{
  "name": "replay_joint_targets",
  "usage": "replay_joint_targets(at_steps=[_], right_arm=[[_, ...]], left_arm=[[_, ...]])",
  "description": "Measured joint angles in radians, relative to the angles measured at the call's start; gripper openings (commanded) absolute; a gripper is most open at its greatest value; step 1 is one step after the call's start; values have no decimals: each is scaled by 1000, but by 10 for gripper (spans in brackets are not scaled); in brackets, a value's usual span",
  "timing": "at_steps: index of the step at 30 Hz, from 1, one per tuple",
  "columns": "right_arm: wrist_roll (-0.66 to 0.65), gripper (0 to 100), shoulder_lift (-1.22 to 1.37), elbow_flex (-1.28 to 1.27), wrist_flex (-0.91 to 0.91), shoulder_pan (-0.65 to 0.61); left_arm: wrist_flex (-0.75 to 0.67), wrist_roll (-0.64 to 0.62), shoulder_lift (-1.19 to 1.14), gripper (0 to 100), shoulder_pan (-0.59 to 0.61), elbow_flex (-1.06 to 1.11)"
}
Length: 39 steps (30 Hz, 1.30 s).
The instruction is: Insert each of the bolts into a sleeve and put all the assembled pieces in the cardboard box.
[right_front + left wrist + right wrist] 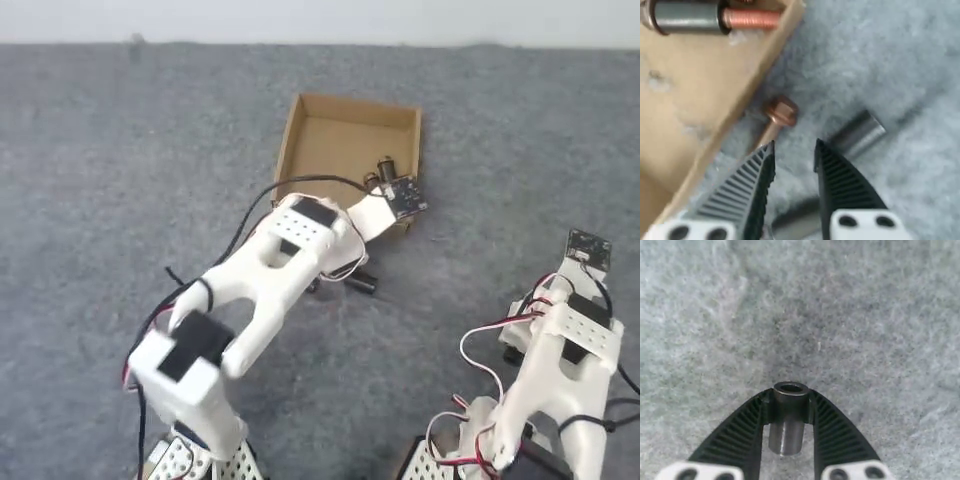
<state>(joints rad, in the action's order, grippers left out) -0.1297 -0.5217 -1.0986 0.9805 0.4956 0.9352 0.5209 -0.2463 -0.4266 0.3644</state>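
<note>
My left gripper is open by a narrow gap, with nothing between its fingers, just above the grey carpet beside the cardboard box. A copper bolt lies against the box's outer wall, its shaft running under one fingertip. One loose steel sleeve lies beyond the other finger, and another sleeve lies under the jaws. Inside the box rests an assembled bolt and sleeve. My right gripper is shut on a dark sleeve, held upright with its open end up.
From above, the left arm stretches to the front right corner of the cardboard box. The right arm stays folded at the lower right. A dark sleeve lies on the carpet by the left arm.
</note>
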Motion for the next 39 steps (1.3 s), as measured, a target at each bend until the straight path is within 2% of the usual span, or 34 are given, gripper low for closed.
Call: replay_joint_targets(at_steps=[20, 25, 32, 39], right_arm=[[0, 8, -2, -17, -14, -35], [0, 8, -2, -18, -18, -35], [0, 8, -2, -18, -18, -35], [0, 8, -2, -18, -18, -35]], left_arm=[[258, -3, -282, 123, 31, -384], [270, -3, -285, 122, 31, -397], [310, 44, -285, 71, 12, -399], [341, 9, -285, 70, -17, -391]])
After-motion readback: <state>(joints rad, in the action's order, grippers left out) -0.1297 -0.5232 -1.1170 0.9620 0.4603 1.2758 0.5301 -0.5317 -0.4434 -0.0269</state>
